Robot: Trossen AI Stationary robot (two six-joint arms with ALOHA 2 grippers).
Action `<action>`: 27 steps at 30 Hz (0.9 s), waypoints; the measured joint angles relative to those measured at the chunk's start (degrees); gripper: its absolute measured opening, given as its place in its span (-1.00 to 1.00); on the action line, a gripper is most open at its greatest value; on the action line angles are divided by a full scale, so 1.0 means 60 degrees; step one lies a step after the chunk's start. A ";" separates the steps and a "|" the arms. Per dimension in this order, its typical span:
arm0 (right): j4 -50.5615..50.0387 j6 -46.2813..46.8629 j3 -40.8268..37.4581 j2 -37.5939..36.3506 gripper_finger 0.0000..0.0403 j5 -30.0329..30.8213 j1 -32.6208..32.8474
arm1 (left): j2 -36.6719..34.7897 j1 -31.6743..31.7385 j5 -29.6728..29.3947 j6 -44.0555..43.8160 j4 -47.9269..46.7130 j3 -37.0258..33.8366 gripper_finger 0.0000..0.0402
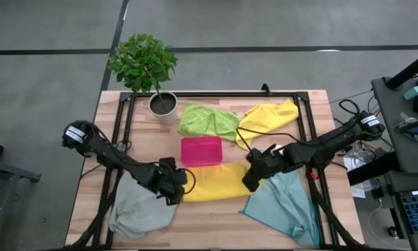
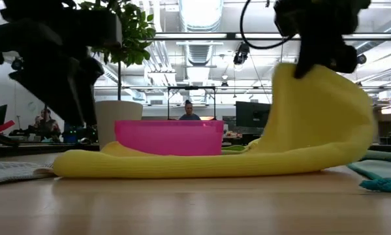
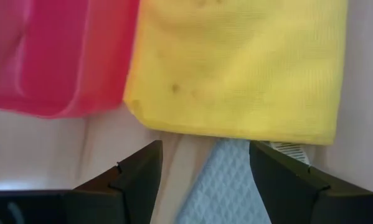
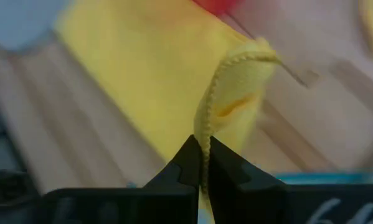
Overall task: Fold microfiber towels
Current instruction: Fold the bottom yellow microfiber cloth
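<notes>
At the near edge we are seeing a pale grey towel (image 1: 140, 209) lying at left and a teal-blue towel (image 1: 284, 206) at right. Between them the right gripper (image 1: 252, 178) is pinching the yellow towel's (image 1: 212, 183) right edge and lifting it, while the left gripper (image 1: 178, 187) is hovering with fingers spread at its left end. Farther back we are seeing a pink tray (image 1: 201, 150), then a lime green towel (image 1: 207, 120) and a second yellow towel (image 1: 268, 116).

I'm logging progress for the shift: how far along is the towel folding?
Early. Nothing looks finished yet. In hand: the right hand pinches an edge of the centre yellow towel and lifts it; the left hand is open at its other end. Left: the grey, teal, green and second yellow towel lie crumpled.
</notes>
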 joint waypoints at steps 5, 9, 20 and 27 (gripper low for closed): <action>0.2256 -0.0057 -0.0350 0.0150 -0.96 0.0026 -0.0153 | 0.0011 -0.0268 0.0044 -0.0622 0.0750 -0.0751 0.11; 0.3719 -0.0574 -0.0350 0.0850 -0.96 0.0047 -0.0328 | 0.0016 -0.0323 0.0051 -0.0936 0.1715 -0.1304 0.11; 0.7345 -0.1612 0.0196 0.3711 -0.96 0.0141 -0.0873 | 0.0047 -0.0319 -0.0062 -0.1129 0.4194 -0.2223 0.11; 0.7300 -0.2451 0.1635 0.5172 -0.96 0.0433 -0.1023 | 0.0047 -0.0319 -0.0087 -0.1378 0.4229 -0.2468 0.11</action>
